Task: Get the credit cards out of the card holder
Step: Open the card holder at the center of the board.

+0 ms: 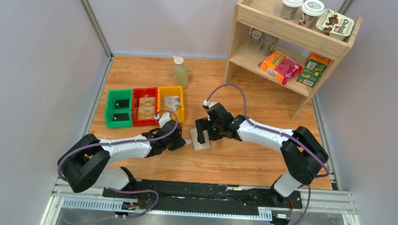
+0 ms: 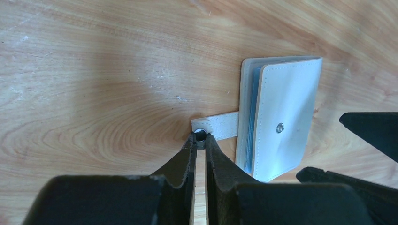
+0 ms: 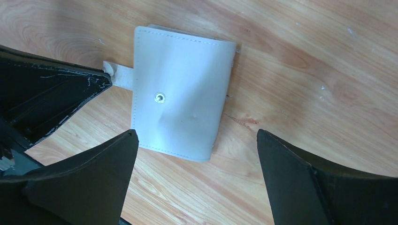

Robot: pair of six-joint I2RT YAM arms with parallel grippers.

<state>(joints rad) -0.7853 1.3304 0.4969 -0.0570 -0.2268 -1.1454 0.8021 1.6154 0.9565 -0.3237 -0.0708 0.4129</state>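
One card holder [image 1: 200, 142] lies folded shut on the wooden worktop [image 1: 255, 160], between the two arms and just in front of the row of bins. Its pale outer face is up, with a small metal snap stud [image 3: 160, 97] near the middle. In the left wrist view the edges of the blue-grey inner sleeves [image 2: 256, 117] show along the side of the fold.

The clasp tab [image 2: 218, 125] is undone and sticks out flat from the holder's side. The left tool [image 2: 200, 137] is closed on the tab's far end – its two fingertips pinch the snap ring there, low against the wood.

The right tool [image 3: 197, 136] hangs above the holder with its fingers spread wide, one to each side of the cover and touching nothing.

Behind the left arm stand three bins side by side:
- **Green bin** [image 1: 109, 108]: holds dark credit cards [image 1: 121, 104].
- **Red bin** [image 1: 145, 92]: holds tan ones.
- **Yellow bin** [image 1: 182, 109]: holds pale grey ones.

A clear bottle [image 1: 179, 71] with a white cap stands upright just past the yellow bin. In the far right corner is a wooden shelf [image 1: 252, 16] – lidded cups and a tub on its top board, coloured boxes on the lower one.
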